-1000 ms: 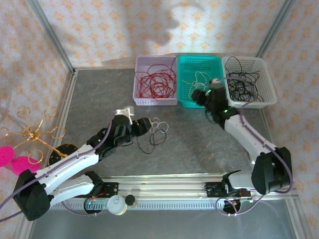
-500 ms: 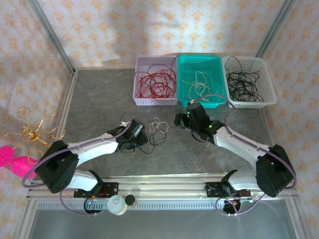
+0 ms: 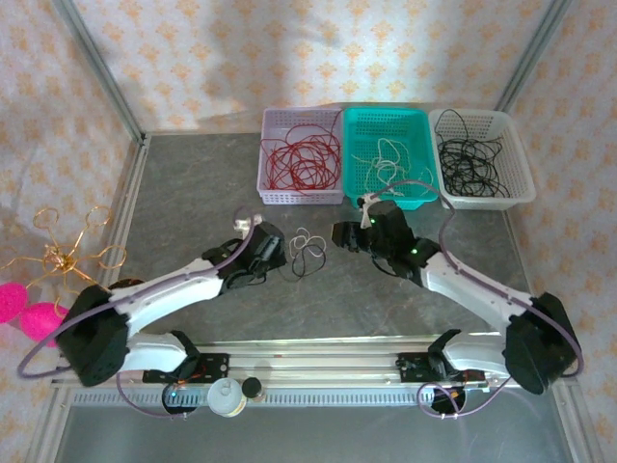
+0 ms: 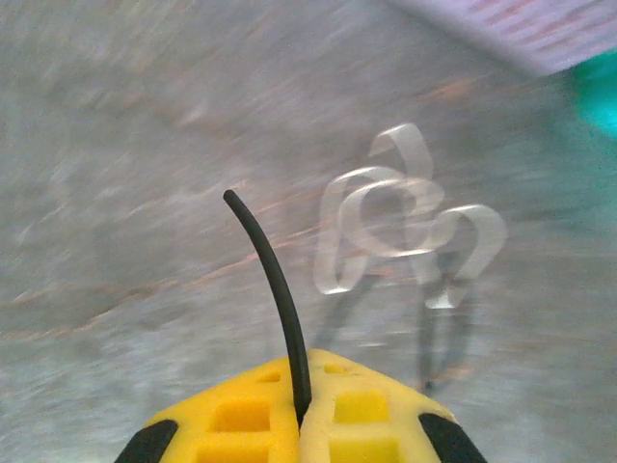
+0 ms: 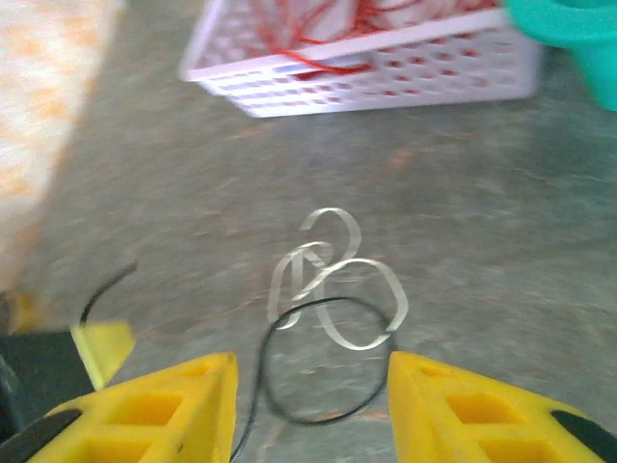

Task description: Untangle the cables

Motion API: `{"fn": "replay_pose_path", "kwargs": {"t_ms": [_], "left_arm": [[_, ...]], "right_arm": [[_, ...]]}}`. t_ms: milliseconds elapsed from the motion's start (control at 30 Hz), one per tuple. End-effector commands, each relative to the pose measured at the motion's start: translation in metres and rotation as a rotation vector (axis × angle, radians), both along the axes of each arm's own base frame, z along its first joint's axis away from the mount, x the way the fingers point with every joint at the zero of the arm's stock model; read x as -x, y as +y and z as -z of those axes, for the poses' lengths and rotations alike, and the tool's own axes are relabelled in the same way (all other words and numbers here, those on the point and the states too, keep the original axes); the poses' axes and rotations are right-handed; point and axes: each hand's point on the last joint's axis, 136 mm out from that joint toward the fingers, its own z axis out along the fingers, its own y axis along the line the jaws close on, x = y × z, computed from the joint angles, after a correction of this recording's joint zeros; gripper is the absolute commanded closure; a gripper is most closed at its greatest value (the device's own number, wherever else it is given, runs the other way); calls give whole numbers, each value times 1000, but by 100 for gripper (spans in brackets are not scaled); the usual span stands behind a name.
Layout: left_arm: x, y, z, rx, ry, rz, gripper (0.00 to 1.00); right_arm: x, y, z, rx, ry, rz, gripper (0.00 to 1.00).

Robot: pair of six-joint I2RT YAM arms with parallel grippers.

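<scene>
Left claw (image 4: 301, 410), open a moment ago, is now clamping the black cable (image 4: 274, 280) end. Right claw (image 5: 310, 376) is hovering half-open, empty, over the white cable (image 5: 337, 280) loops, so pulling-apart is likely starting.

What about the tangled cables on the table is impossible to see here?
- Left wrist view: blur smears the white cable; the left jaws hide where the black cable is gripped.
- Right wrist view: blurred; the bottom edge cuts off the black cable.
- Top view: crossings too small.
</scene>
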Motion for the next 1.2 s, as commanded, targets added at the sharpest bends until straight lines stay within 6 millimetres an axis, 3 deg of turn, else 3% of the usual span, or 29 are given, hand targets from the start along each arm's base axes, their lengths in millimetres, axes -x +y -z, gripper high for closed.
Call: {"fn": "replay_pose_path", "kwargs": {"t_ms": [0,167,333,433,500,633,800,967,1100,1167], "left_arm": [[-7,-4,-75,7,-207,74,100],[9,-19,-156,51,-359,237,100],[15,-24,-218,49,-468,324,100],[16,-27,-239,61,-500,346,100],[17,-29,-245,67,-510,356,100],[18,-35,-246,79,-508,384,100],[20,-38,-247,127,-515,385,100],[13,-27,-244,135,-513,291,100],[9,-33,-244,193,-519,276,100],[7,-38,-240,214,-513,279,100]], "right_arm": [[32,32,-58,-159,-269,-313,53],[94,48,-108,-248,-704,-662,44],[102,70,-133,-176,-844,-811,41],[107,91,-139,-79,-942,-894,39],[105,97,-147,-62,-1007,-899,39],[81,93,-161,49,-1118,-775,40],[74,97,-145,97,-1079,-798,44],[77,104,-107,119,-932,-898,67],[82,101,-97,89,-893,-890,80],[80,102,-98,72,-877,-872,92]]}}
